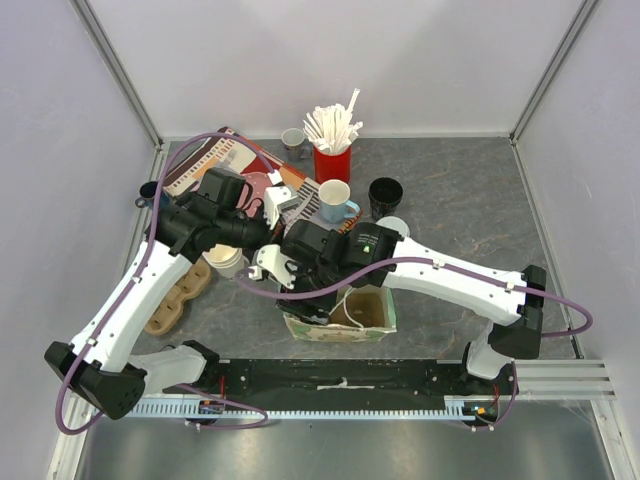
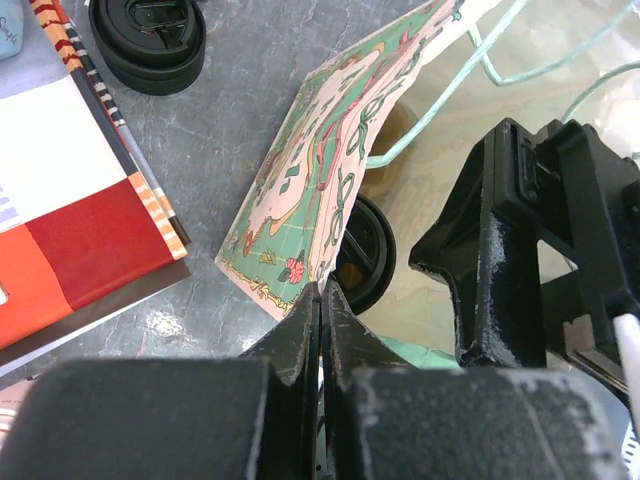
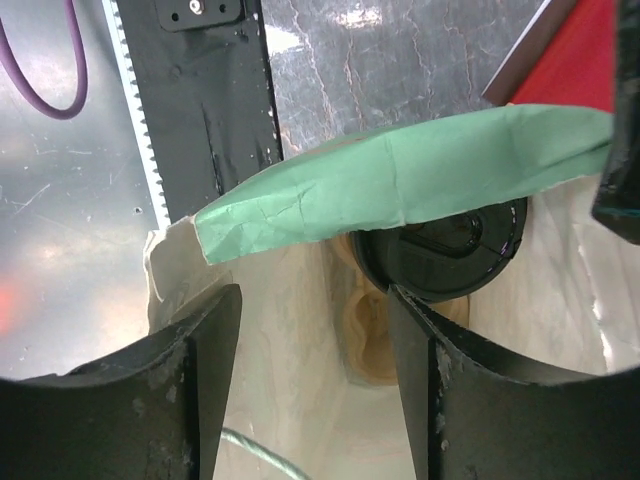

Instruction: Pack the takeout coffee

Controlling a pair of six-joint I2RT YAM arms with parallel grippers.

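The grey marbled worktop (image 1: 470, 200) is sitting inside pale walls (image 1: 350, 60), with a black rail (image 1: 340, 385) running along the bottom edge of the top view. The right half of the frame is lying bare. Clutter is crowding the upper middle: a red straw holder (image 1: 332, 162), a light-blue mug (image 1: 335, 202), a black mug (image 1: 385, 196) and a magazine (image 1: 210, 160). A cardboard cup carrier (image 1: 178, 298) is resting at lower left, with a white-topped cup (image 1: 228, 262) just beside it. At lower centre a paper bag (image 1: 350, 332) is standing open. The left claw (image 2: 320, 300) is pinching the bag's patterned rim, its fingers pressed together. The right claw (image 3: 310, 300) is hanging over the bag's mouth, spread wide and gripping nothing. The black-lidded cup (image 3: 450, 250) is sitting inside the bag, just past one fingertip.
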